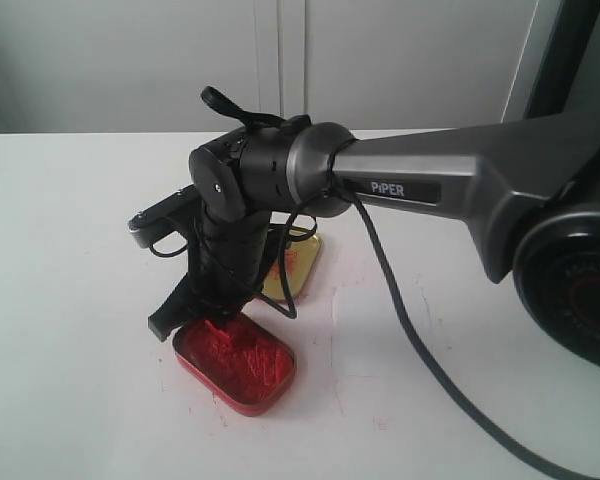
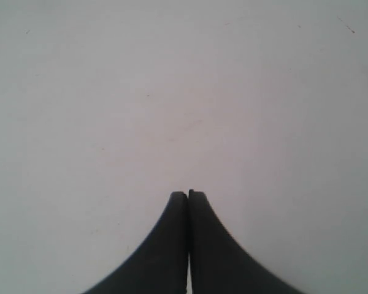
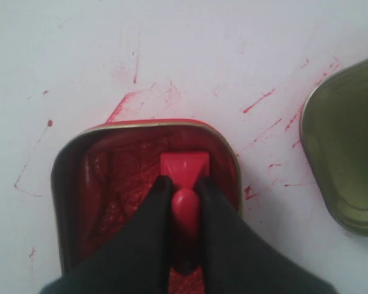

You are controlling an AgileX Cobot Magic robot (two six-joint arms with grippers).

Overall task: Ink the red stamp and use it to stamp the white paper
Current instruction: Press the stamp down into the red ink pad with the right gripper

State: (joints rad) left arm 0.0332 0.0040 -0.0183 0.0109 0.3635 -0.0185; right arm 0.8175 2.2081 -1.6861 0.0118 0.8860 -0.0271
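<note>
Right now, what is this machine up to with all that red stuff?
It is inking a stamp. The right gripper pinches the red stamp by its knob, base down inside the open red ink tin. The tin's gold lid lies beside it on the white table, which is smeared with red marks. The left gripper is shut, holds nothing and hangs over bare table. No stamping on paper shows yet.

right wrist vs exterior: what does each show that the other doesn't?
Right wrist only: a clear view of the red stamp clamped in the right pincer, base down inside the red ink tin. Exterior only: the PIPER-marked arm and its cable; the stamp is mostly hidden there. Both: that tin, the gold lid, red smears on the table.
</note>
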